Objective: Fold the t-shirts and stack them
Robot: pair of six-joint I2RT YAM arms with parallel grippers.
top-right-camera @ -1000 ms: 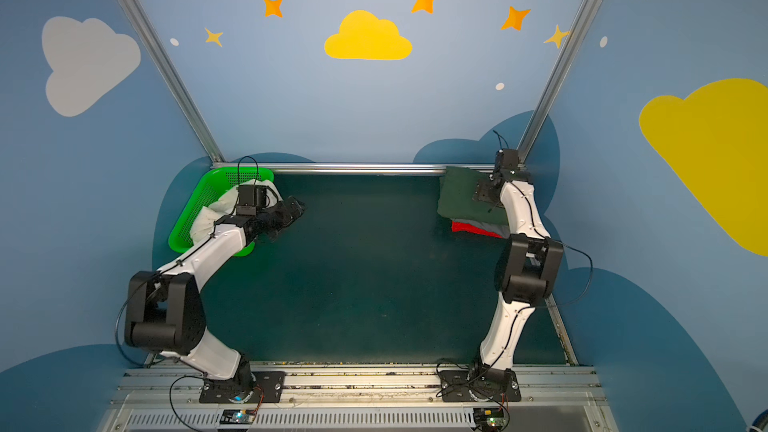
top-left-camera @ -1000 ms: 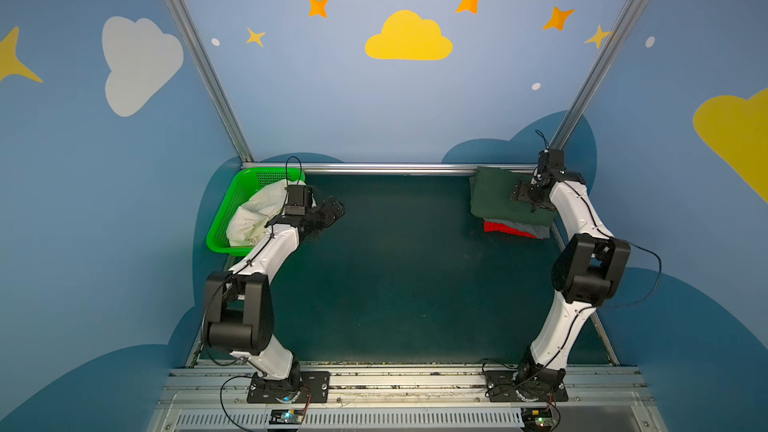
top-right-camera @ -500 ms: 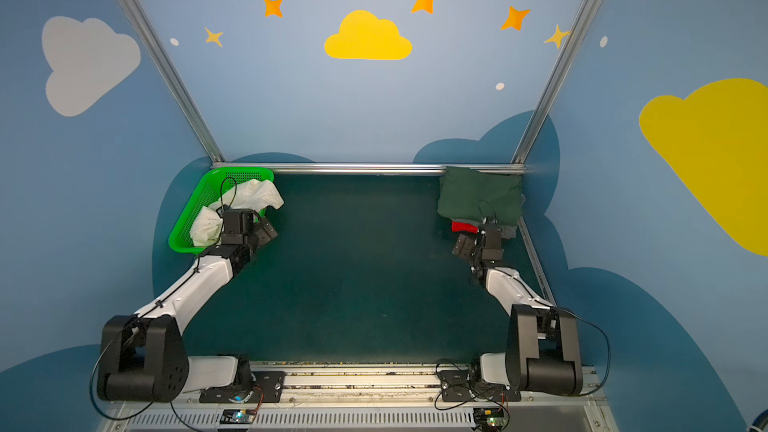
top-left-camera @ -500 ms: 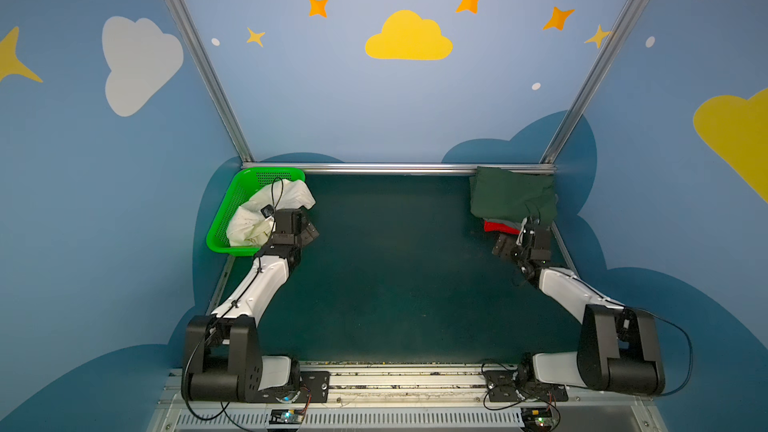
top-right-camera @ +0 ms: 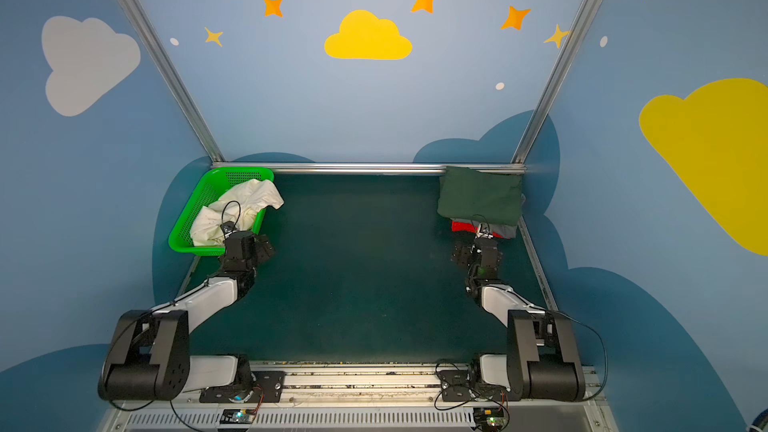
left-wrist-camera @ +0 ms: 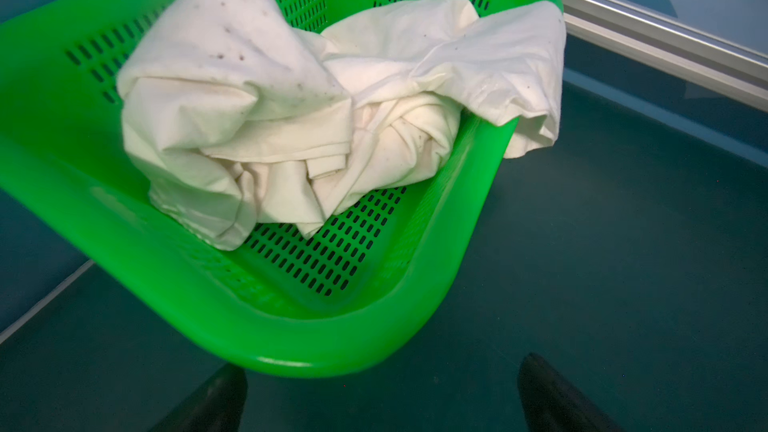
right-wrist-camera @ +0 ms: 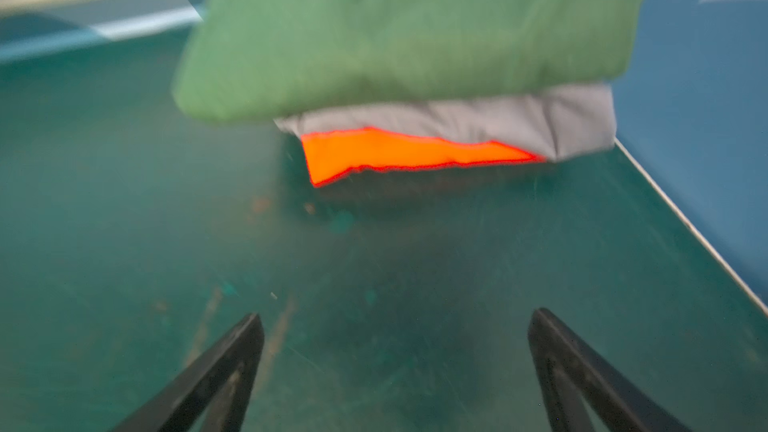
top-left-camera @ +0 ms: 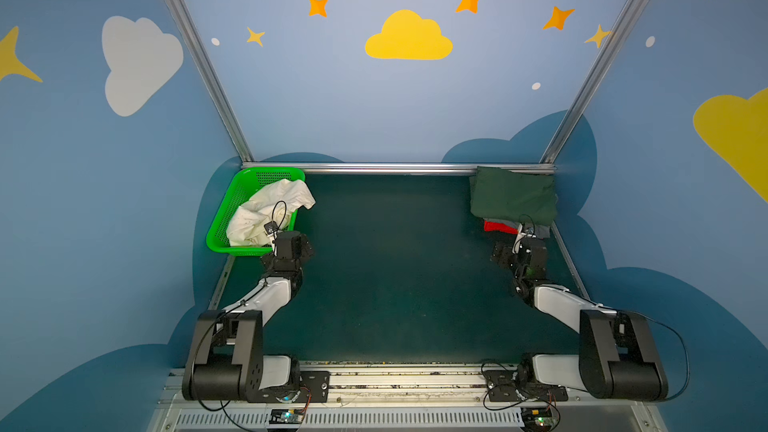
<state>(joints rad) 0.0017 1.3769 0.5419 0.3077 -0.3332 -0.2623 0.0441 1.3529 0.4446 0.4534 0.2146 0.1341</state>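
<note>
A crumpled cream-white t-shirt (top-left-camera: pixel 270 214) (left-wrist-camera: pixel 291 118) lies in the green basket (top-left-camera: pixel 226 218) at the back left, one corner hanging over the rim. At the back right a folded dark green t-shirt (top-left-camera: pixel 513 197) (right-wrist-camera: pixel 415 27) tops a stack over a grey t-shirt (right-wrist-camera: pixel 498 122) and a red t-shirt (top-left-camera: pixel 496 226) (right-wrist-camera: pixel 395 153). My left gripper (top-left-camera: pixel 306 248) (left-wrist-camera: pixel 380 367) is open and empty, just off the basket's near corner. My right gripper (top-left-camera: pixel 500 253) (right-wrist-camera: pixel 399 317) is open and empty over the mat, a short way in front of the stack.
The dark teal mat (top-left-camera: pixel 395 263) covers the table. A metal rail (top-left-camera: pixel 395 168) runs along the back edge and blue walls close in both sides. The basket's rim (left-wrist-camera: pixel 332 347) stands close in front of my left fingers.
Both arms have folded back toward the front of the table. The right gripper has come off the stack and opened wider. The left gripper has dropped back to the basket's near corner.
</note>
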